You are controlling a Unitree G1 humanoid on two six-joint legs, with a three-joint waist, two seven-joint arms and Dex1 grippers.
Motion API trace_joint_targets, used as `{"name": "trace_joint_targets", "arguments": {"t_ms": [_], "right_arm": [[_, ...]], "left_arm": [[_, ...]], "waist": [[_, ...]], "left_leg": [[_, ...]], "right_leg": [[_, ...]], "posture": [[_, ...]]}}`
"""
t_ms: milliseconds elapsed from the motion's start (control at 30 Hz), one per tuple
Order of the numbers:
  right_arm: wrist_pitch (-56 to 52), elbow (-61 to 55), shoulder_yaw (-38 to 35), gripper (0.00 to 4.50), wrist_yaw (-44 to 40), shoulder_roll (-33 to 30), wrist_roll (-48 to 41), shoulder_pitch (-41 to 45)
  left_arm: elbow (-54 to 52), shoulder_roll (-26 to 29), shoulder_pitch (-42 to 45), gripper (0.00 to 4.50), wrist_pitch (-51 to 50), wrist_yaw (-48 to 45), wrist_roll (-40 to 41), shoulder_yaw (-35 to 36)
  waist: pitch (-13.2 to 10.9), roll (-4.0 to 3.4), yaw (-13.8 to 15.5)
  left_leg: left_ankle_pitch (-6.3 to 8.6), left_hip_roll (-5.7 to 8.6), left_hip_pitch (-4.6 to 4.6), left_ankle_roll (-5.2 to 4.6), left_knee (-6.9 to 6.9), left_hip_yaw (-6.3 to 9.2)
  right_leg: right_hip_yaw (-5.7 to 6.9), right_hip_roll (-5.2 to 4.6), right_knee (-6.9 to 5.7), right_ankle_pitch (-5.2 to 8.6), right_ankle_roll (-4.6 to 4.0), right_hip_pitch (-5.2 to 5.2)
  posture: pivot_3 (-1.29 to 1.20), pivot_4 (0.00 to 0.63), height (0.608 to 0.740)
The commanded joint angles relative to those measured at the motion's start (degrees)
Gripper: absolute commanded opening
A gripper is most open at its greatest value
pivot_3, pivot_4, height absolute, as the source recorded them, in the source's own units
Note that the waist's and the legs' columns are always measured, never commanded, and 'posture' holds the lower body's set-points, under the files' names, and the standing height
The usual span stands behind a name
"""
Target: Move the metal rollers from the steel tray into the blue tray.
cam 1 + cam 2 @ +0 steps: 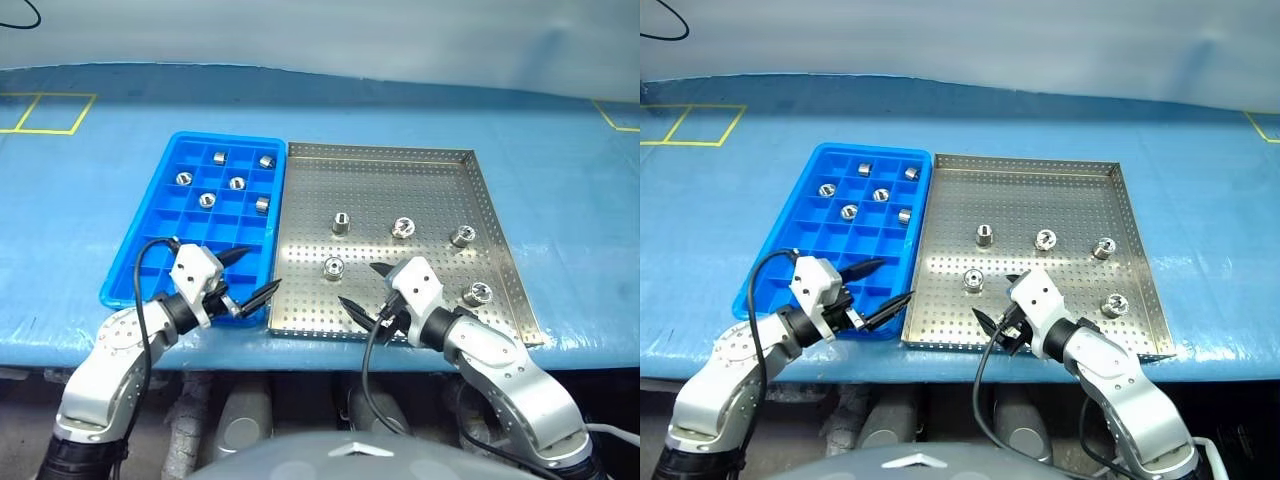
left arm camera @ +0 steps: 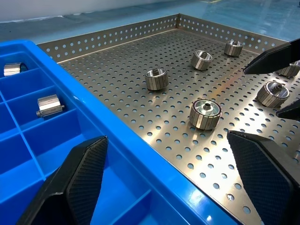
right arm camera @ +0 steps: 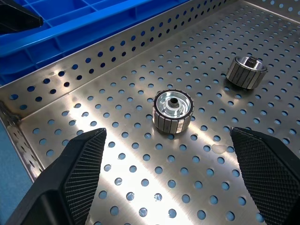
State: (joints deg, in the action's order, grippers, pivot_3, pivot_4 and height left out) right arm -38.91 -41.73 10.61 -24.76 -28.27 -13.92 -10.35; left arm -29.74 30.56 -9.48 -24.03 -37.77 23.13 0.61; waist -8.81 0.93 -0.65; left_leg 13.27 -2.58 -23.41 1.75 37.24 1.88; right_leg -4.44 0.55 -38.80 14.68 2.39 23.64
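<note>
Left eye view: six rollers (image 1: 334,267) lie in steel tray (image 1: 500,245), one hidden by the right gripper; six sit in blue tray (image 1: 160,210) touching its left rim. Left gripper (image 1: 248,274) and right gripper (image 1: 364,287) released, empty, at its near edge.

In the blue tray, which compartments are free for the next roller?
The blue tray has its near rows bare, beside the open left gripper. Six metal rollers crowd its far rows. In the steel tray, the far strip beyond its six rollers is bare.
</note>
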Motion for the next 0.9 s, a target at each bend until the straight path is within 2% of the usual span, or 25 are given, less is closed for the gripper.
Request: {"name": "trace_joint_targets", "arguments": {"t_ms": [33,400,633,900], "right_arm": [[0.61,-1.77,-0.33,4.48,0.35,0.23,0.00,-0.05],[0.11,-2.31,-0.35,4.48,0.72,0.29,-0.13,-0.05],[-1.31,-3.95,-0.84,4.48,2.67,1.30,-0.38,0.09],[-3.15,-7.84,-1.54,4.48,4.82,2.46,-1.04,-0.24]], "left_arm": [[-1.41,0.16,0.49,4.50,1.32,-0.63,0.16,-0.07],[-0.99,0.20,1.79,4.50,1.27,-0.81,-0.71,-0.86],[3.60,1.34,14.76,4.50,-3.17,-3.35,-1.74,-5.60],[18.02,1.69,31.12,4.50,-5.16,-14.50,-5.33,-17.29]], "waist": [[0.00,0.00,-0.03],[0.00,0.00,-0.05],[0.00,0.00,-0.17],[0.00,0.00,-1.57]], "left_leg": [[0.00,0.00,0.00,0.00,0.00,0.00],[0.00,0.00,0.00,0.00,0.00,0.00],[-0.01,0.03,-0.01,0.00,0.08,0.04],[0.00,0.04,-0.07,-0.01,0.06,0.10]], "right_leg": [[0.00,0.00,0.00,0.00,0.00,0.01],[-0.01,0.00,0.00,0.00,0.00,0.00],[0.04,0.00,-0.01,-0.02,0.04,-0.05],[0.07,0.05,-0.01,-0.19,0.33,0.00]], "posture": [[0.05,0.150,0.740],[0.04,0.150,0.740],[-0.01,0.150,0.740],[-0.05,0.150,0.740]]}}
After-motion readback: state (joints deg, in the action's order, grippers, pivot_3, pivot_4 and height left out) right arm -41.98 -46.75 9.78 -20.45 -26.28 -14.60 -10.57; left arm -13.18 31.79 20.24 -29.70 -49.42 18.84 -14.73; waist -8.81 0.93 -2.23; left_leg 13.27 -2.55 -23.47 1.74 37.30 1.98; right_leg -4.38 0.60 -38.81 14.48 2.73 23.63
